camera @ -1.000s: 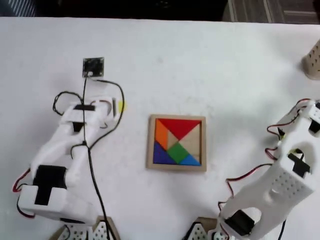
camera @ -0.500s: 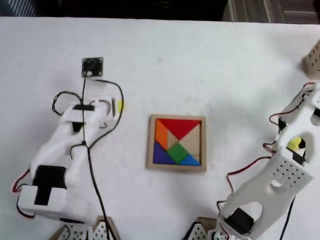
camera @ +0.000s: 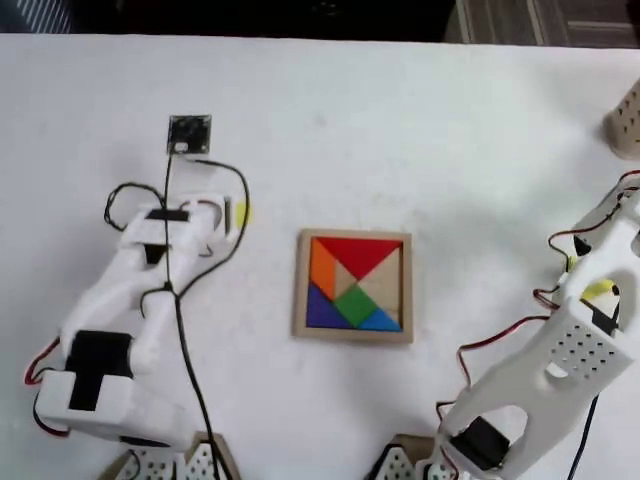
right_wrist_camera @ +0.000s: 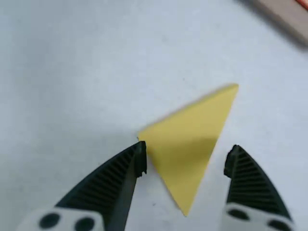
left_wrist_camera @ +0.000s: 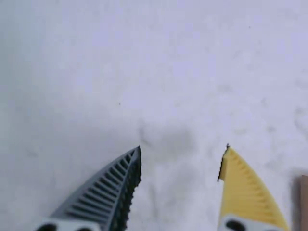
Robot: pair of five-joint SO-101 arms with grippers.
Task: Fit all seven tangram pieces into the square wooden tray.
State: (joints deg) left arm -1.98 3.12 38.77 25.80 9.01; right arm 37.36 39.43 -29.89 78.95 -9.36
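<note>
In the middle of the white counter (camera: 450,130): a square wooden tray (camera: 300,290) with a red triangle piece (camera: 356,253) and orange, blue and green pieces inside. Away from the tray, flat on the counter: a yellow triangle piece (right_wrist_camera: 192,139). Around it, the right gripper (right_wrist_camera: 186,154), spread wide, one black fingertip (right_wrist_camera: 139,156) right at a corner, nothing pinched. Left of the tray, the left gripper (left_wrist_camera: 183,151), spread wide too, low over bare counter.
</note>
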